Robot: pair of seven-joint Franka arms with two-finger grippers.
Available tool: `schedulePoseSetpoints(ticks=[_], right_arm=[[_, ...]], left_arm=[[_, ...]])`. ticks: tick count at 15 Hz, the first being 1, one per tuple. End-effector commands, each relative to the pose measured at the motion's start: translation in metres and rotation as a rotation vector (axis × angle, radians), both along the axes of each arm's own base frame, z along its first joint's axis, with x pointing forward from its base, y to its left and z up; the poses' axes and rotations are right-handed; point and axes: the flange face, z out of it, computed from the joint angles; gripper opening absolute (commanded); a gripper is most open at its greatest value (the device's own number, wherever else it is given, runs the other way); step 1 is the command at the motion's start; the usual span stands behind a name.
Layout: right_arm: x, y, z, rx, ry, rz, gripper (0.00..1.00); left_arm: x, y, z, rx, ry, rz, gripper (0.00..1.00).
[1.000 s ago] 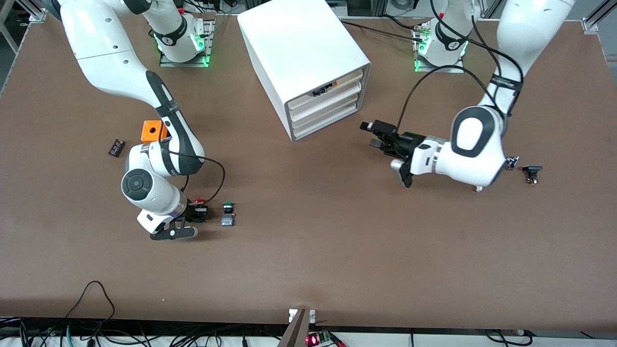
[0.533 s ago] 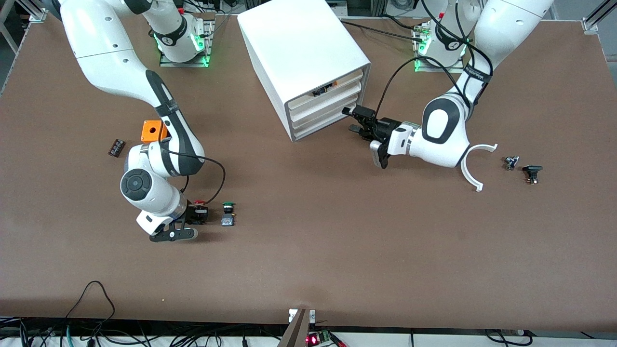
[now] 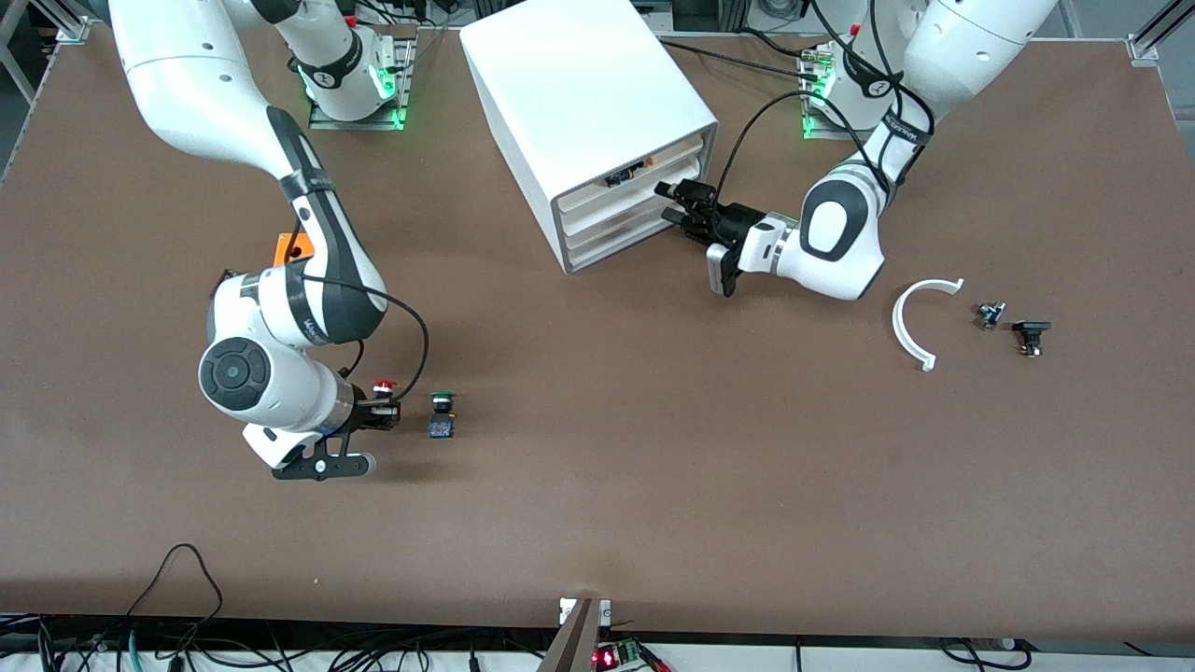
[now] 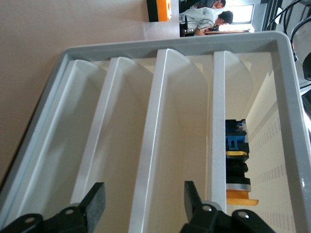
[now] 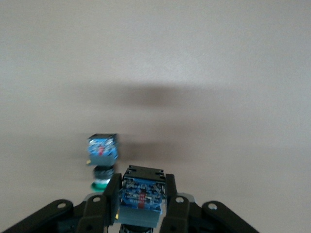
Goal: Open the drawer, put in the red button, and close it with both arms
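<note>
The red button (image 3: pixel 382 385) is clamped in my right gripper (image 3: pixel 381 411), shut on its body well above the table; in the right wrist view only its blue-grey base (image 5: pixel 141 199) shows between the fingers (image 5: pixel 109 194). My left gripper (image 3: pixel 672 203) stands at the front of the white cabinet (image 3: pixel 579 84). Its jaws are open on either side of the front lip of the second drawer (image 4: pixel 148 165) from the top, not touching it. That drawer (image 3: pixel 625 198) is pushed in. The top drawer holds some blue and orange parts (image 4: pixel 235 160).
A green-capped button (image 3: pixel 442 401) stands beside the red one, toward the left arm's end. An orange box (image 3: pixel 288 247) sits partly under the right arm. A white curved piece (image 3: pixel 910 322) and two small dark parts (image 3: pixel 1031 334) lie toward the left arm's end.
My left arm swung in to the cabinet front and its jaws narrowed around the drawer lip, uncovering the white curved piece. My right arm shifted and rose with the red button.
</note>
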Motion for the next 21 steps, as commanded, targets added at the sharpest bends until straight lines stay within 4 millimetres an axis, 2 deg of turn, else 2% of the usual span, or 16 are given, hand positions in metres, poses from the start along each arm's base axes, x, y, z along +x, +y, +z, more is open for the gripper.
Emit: schedulePoseSetpoints(ticks=[1, 2, 4, 5, 8, 11, 14, 16, 19, 21], right_arm=[[-0.002, 0.026, 0.04, 0.014, 0.03, -0.119, 0.0], [-0.005, 0.034, 0.047, 0.021, 0.044, -0.151, 0.0], [-0.01, 0.044, 0.053, 0.027, 0.071, -0.196, 0.0], [-0.012, 0.049, 0.063, 0.045, 0.074, -0.225, 0.0], [-0.017, 0.064, 0.08, 0.087, 0.083, -0.307, 0.0], [-0.03, 0.086, 0.103, 0.071, 0.113, -0.374, 0.0], [-0.039, 0.102, 0.127, 0.098, 0.134, -0.47, 0.0], [-0.047, 0.118, 0.134, 0.103, 0.139, -0.515, 0.0], [-0.062, 0.149, 0.142, 0.109, 0.147, -0.591, 0.0], [-0.075, 0.177, 0.145, 0.123, 0.149, -0.657, 0.0]], left_arm=[[-0.016, -0.003, 0.0, -0.027, 0.001, 0.024, 0.69], [-0.021, -0.007, -0.004, -0.038, 0.005, 0.019, 0.67], [-0.024, -0.008, -0.01, -0.048, 0.009, 0.016, 0.47], [-0.025, -0.008, -0.013, -0.049, 0.017, 0.018, 0.36], [-0.028, -0.008, -0.014, -0.05, 0.024, 0.015, 0.0], [-0.019, -0.005, -0.011, -0.049, 0.02, 0.03, 0.0], [0.014, 0.012, -0.003, -0.037, 0.006, 0.082, 0.0], [0.036, 0.021, -0.001, -0.026, 0.014, 0.122, 0.0], [0.078, 0.043, -0.01, 0.012, -0.02, 0.125, 0.0], [0.099, 0.051, -0.014, 0.024, -0.02, 0.149, 0.0]])
